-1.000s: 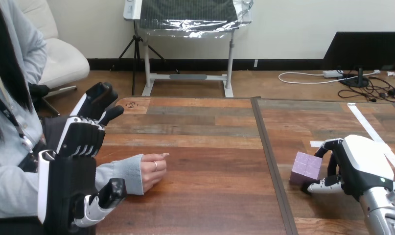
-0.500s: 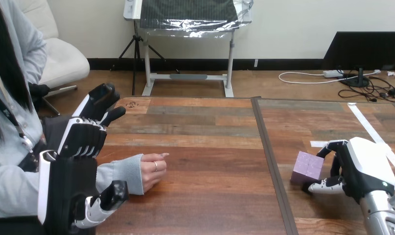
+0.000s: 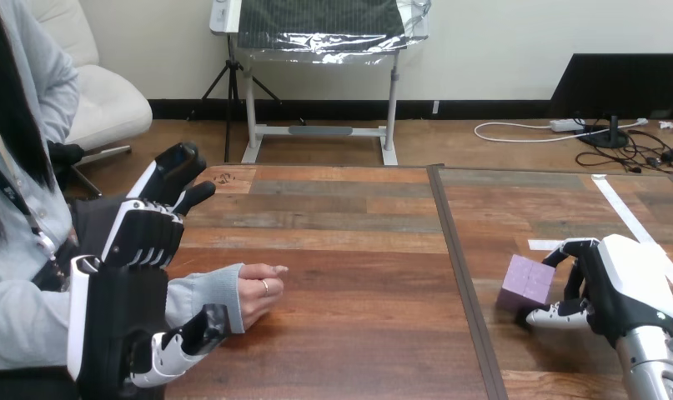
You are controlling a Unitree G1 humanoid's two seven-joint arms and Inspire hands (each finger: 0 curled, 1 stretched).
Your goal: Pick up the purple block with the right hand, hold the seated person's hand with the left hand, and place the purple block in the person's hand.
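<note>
Count: one purple block (image 3: pixel 525 283), two robot hands, one person's hand (image 3: pixel 258 289), all on or over one worktop (image 3: pixel 349 242).

Block: it sits on the worktop, right of the seam between the two worktop panels. It is directly at the tips of my right hand (image 3: pixel 623 287). The fingers (image 3: pixel 566 251) curl round its far right corner, and the thumb (image 3: pixel 554 314) lies along its near lower edge. I read this as a grasp on the block, with the block's base down on the wood.

Orientation: the block looks close to cubic, so I cannot make out a long axis. Its top face is up. Its side faces sit at a slant to the seam, and one vertical edge is turned toward the fingers.

Left hand (image 3: pixel 134 250): released. The fingers are straight and point away from me and upward. The thumb (image 3: pixel 193 343) is spread low toward the person.

Person's hand: it rests on the worktop just right of the left thumb, loosely curled, with its fingertips pointing away from the left hand. The thumb tip overlaps the grey sleeve cuff. I cannot tell whether they touch, and nothing is curled round the wrist. The purple block is well apart from the person's hand, on the other side of the seam.
</note>
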